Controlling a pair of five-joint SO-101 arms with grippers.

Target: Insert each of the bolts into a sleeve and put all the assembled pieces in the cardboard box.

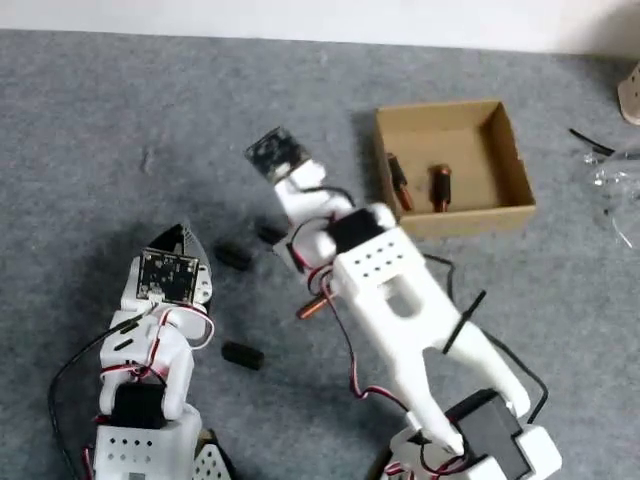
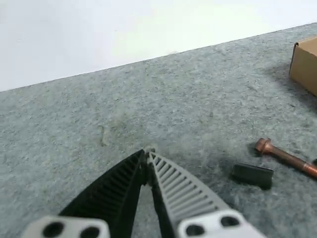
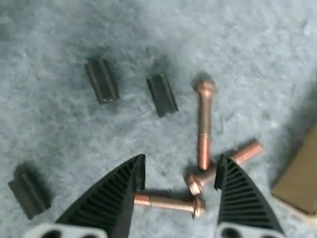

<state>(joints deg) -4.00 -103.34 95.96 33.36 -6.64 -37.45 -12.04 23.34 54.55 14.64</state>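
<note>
Three copper bolts lie close together on the grey carpet: one straight point(image 3: 203, 124), one slanted point(image 3: 223, 166) and one crosswise point(image 3: 168, 201). My right gripper point(image 3: 182, 158) hangs open just above them, with the slanted bolt's head between its fingers. Black sleeves lie beyond, two side by side point(image 3: 101, 80) point(image 3: 162, 94) and a third apart point(image 3: 28, 191). The cardboard box point(image 1: 455, 215) holds two assembled pieces point(image 1: 398, 182) point(image 1: 440, 188). My left gripper point(image 1: 185, 237) point(image 2: 147, 151) is shut on nothing, low over bare carpet, with a bolt point(image 2: 285, 156) and a sleeve point(image 2: 252, 175) off to its side.
The right arm point(image 1: 400, 300) stretches across the middle and covers most of the bolts; one bolt point(image 1: 315, 305) peeks out beside it. Loose sleeves point(image 1: 232, 255) point(image 1: 243, 354) lie between the arms. Wires and clear scraps point(image 1: 605, 170) sit right of the box.
</note>
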